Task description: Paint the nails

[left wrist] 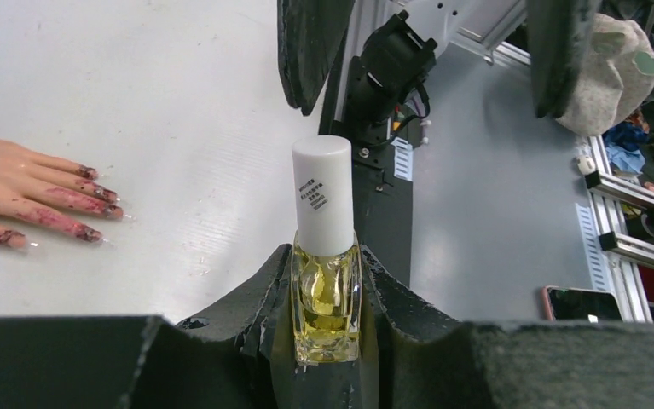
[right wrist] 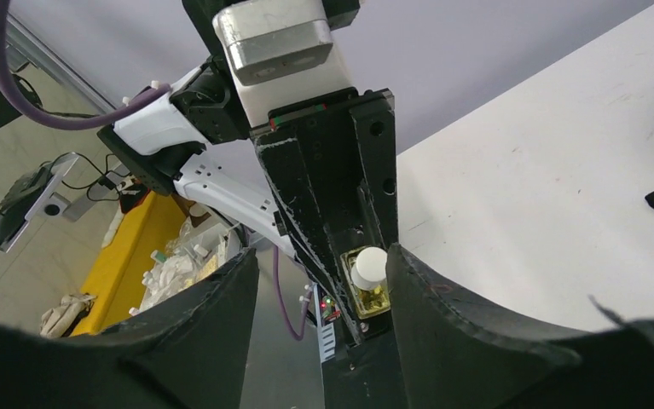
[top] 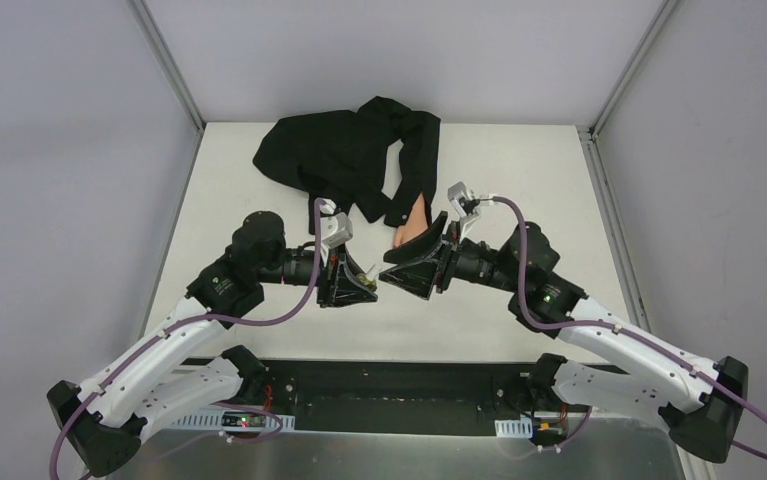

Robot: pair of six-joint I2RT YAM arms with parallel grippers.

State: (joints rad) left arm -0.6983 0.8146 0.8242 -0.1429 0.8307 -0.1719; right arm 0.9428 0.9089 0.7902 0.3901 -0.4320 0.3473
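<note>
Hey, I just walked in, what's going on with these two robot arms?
The left pincer is clamped on a small yellowish polish bottle, held tipped over with its white cap on. The right pincer is open, facing that cap. The mannequin hand lies on the table nearby, its nails smeared dark red.

Yellowish polish bottle (left wrist: pixel 326 298), white-capped; black garment (top: pixel 339 160) heaped on white table (top: pixel 519 170).

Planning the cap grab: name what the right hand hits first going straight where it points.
Probably the white cap of the polish bottle clamped in the left hand; it lies dead ahead of the open right hand, though depth is unclear.
</note>
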